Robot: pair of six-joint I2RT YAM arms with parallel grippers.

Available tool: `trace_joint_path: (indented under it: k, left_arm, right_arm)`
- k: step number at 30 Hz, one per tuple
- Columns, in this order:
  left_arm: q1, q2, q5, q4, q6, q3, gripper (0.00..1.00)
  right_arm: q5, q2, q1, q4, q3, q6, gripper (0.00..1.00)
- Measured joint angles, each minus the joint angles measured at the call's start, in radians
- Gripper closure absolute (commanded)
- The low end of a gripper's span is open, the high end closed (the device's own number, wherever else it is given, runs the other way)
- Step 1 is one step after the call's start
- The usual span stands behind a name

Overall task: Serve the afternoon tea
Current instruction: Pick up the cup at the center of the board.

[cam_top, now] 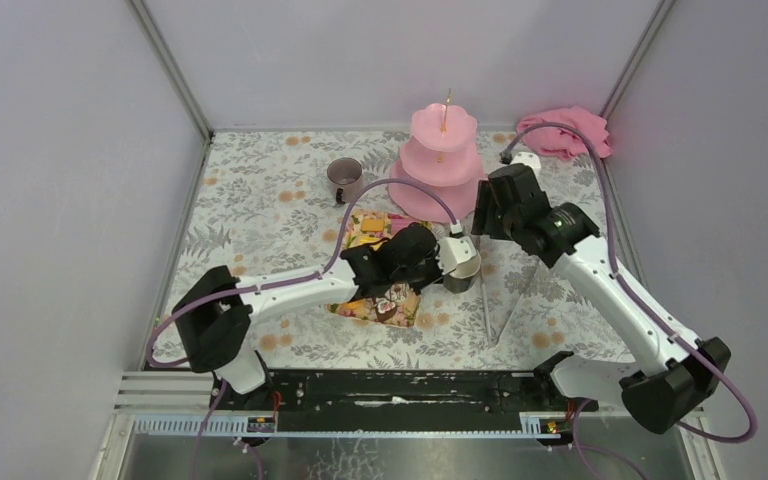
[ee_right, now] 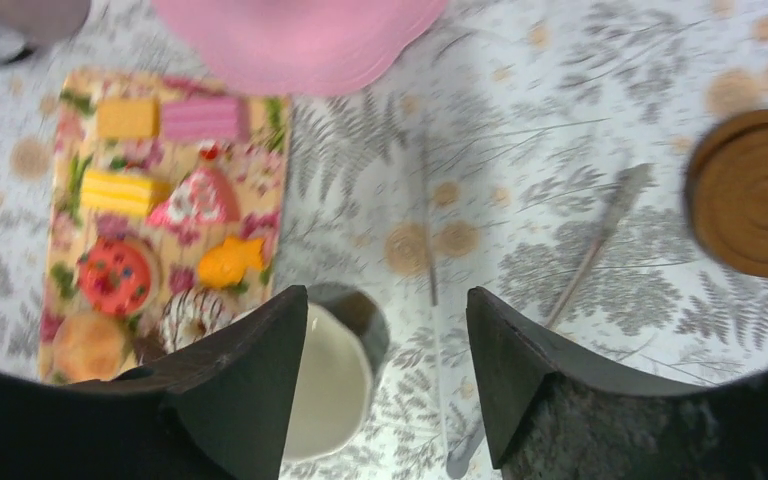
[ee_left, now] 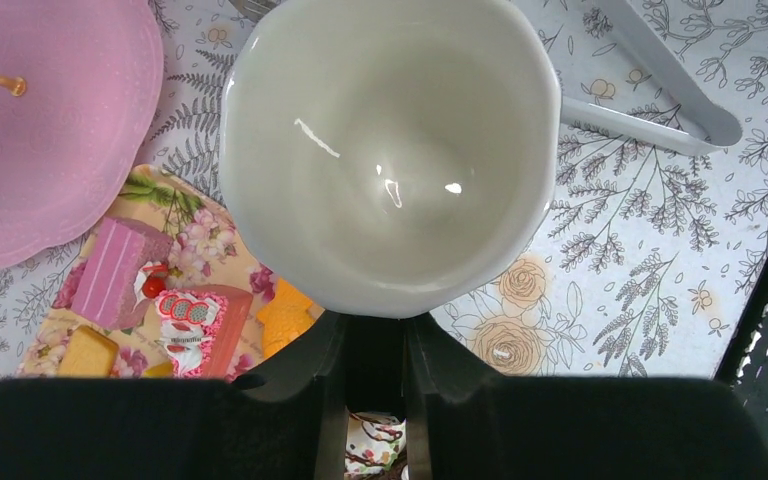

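- The counter (cam_top: 260,220), under a cover with leaves and flowers, carries everything. The left arm (cam_top: 290,290) lies across the middle of the overhead view and hides most of the floral tray (ee_right: 268,170).
- The pink three-tier stand (cam_top: 443,160) is at the upper centre. Just in front of it hangs the right pincer (ee_right: 388,300), its jaws wide apart with nothing between them.
- The tray, centre-left, holds the toy cakes (ee_right: 200,198): pink, orange, yellow, red and chocolate pieces lying side by side.
- A pink cloth (cam_top: 565,132) lies crumpled in the upper right corner.
- The mug (ee_left: 390,150) is just right of the tray, at the frame centre. The left pincer (ee_left: 375,330) is closed on its near side. Its pale glossy inside is visible down to the bottom.
- A second mug (cam_top: 345,178), dark, stands left of the stand, apart from it.
- Tongs (ee_left: 710,125) lie on the counter right of the held mug.
- A brown round lid (ee_right: 750,190) lies at the right edge of the right wrist view, beyond the tongs.
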Motion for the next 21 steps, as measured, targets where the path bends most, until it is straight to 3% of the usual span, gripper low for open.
trace_joint_path:
  k: [9,12,21]
  left_arm:
    - [0.000,-0.032,-0.003,0.003,-0.014,0.000,1.00]
    - [0.000,-0.051,-0.003,0.006,-0.022,0.000,1.00]
    - [0.000,-0.108,0.004,0.048,-0.063,0.000,1.00]
  right_arm:
    - [0.352,-0.088,-0.016,0.036,-0.041,0.184,0.32]
    - [0.371,-0.094,-0.063,0.031,-0.072,0.283,0.32]
    - [0.264,-0.268,-0.274,0.027,-0.381,0.634,0.29]
